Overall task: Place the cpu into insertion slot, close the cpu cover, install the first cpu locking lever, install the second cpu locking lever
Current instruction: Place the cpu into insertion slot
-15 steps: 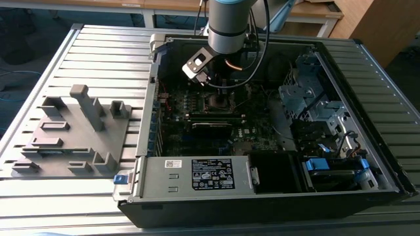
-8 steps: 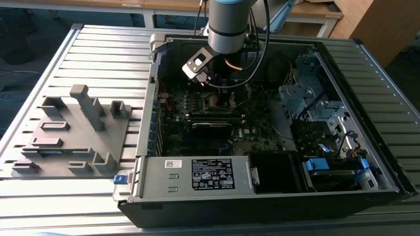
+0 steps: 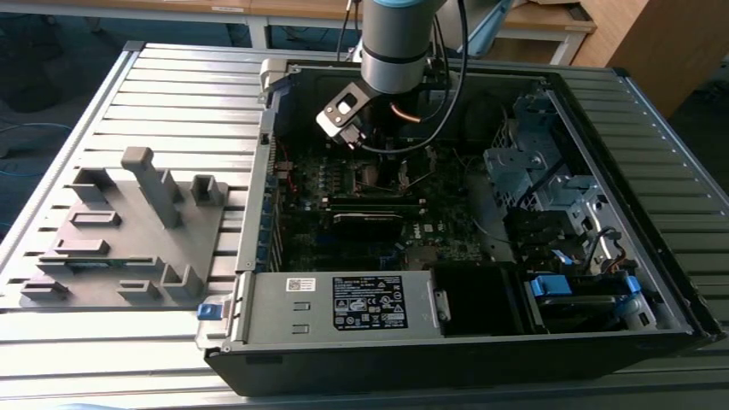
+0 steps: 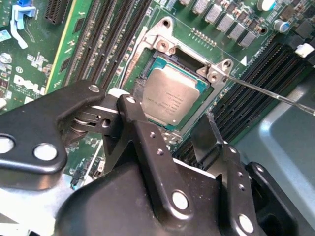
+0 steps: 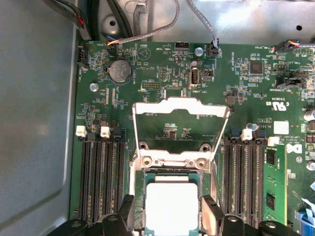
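Inside the opened computer case (image 3: 456,367), the cpu (image 5: 172,206) is seen lying flat and square in the insertion slot (image 4: 156,43), so the first step is judged done. The gripper (image 4: 170,110) is poised directly over the chip. Its fingers (image 5: 210,216) are spread to either side and, as far as can be made out, released rather than pinching. The cpu cover (image 5: 181,105) is raised on its hinge along the slot's edge away from the fingers, not yet closed. A thin locking lever (image 4: 268,92) is swung free beside the socket, unlatched. Little room is left sideways: rows of memory slots (image 5: 101,182) flank the socket closely, and a fitted memory stick (image 5: 273,182) stands further out. Above the motherboard (image 5: 147,73) the space is open.
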Robot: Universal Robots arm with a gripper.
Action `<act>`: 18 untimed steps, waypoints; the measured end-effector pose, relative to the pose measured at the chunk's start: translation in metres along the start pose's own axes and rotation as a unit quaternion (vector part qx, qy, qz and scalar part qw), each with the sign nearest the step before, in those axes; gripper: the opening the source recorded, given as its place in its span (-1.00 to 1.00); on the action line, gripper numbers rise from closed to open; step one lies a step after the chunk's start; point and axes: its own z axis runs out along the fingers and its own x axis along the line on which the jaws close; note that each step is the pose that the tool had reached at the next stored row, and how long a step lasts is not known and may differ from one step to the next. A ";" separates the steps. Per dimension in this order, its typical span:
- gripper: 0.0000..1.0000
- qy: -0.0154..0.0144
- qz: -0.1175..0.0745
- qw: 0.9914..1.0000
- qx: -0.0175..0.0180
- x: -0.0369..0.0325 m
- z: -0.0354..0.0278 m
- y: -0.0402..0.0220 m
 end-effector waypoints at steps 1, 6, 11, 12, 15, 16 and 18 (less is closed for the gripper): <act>0.29 -0.001 0.000 1.000 0.000 -0.0001 0.0005 -0.0001; 0.29 -0.005 0.000 1.000 0.000 -0.0002 0.0047 -0.0002; 0.29 -0.010 0.000 1.000 0.000 -0.0003 0.0071 -0.0003; 0.29 -0.011 0.000 1.000 0.000 -0.0003 0.0075 -0.0004; 0.29 -0.013 -0.001 1.000 0.000 -0.0004 0.0090 -0.0004; 0.29 -0.013 -0.001 1.000 0.000 -0.0004 0.0093 -0.0004; 0.29 -0.013 -0.001 1.000 0.000 -0.0004 0.0094 -0.0005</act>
